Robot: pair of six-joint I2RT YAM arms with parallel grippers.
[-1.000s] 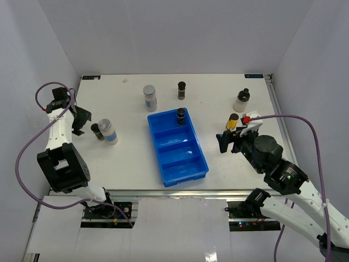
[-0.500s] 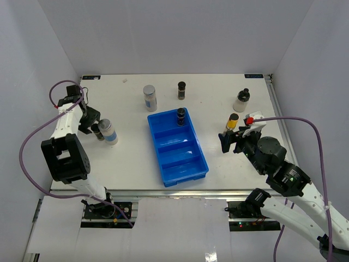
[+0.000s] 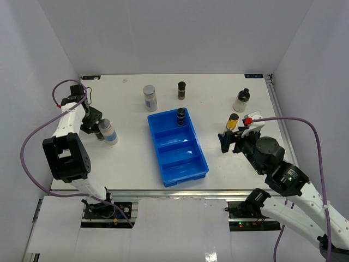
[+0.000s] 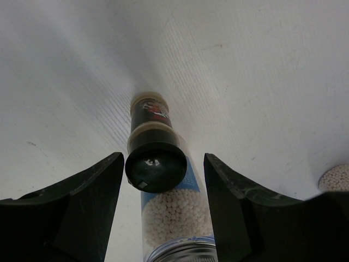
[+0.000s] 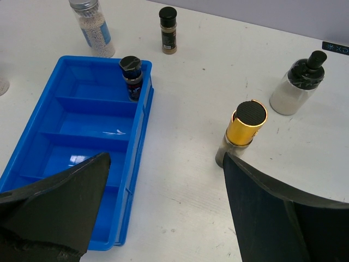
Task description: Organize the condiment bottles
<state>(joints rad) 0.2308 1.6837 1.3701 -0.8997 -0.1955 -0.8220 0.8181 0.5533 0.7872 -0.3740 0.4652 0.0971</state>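
The blue tray (image 3: 177,146) lies in the middle of the bench (image 3: 131,158), with one dark black-capped jar (image 3: 180,116) standing upright in its far compartment. Beyond it stand a clear silver-lidded jar (image 3: 150,98) of white beads and another dark spice jar (image 3: 181,90). To the right are a whitish black-capped bottle (image 3: 241,100) and a yellow bottle (image 3: 232,121). At the left a small dark jar (image 3: 98,131) stands against or just beside a second bead-filled clear jar (image 3: 109,132) (which of the two, I cannot tell). The left gripper (image 3: 94,122) reaches down there, jaws spread to either side of the small dark jar's cap, with a gap showing on one side. The right gripper (image 3: 228,140) is held high near the yellow bottle, jaws wide apart and gripping nothing.
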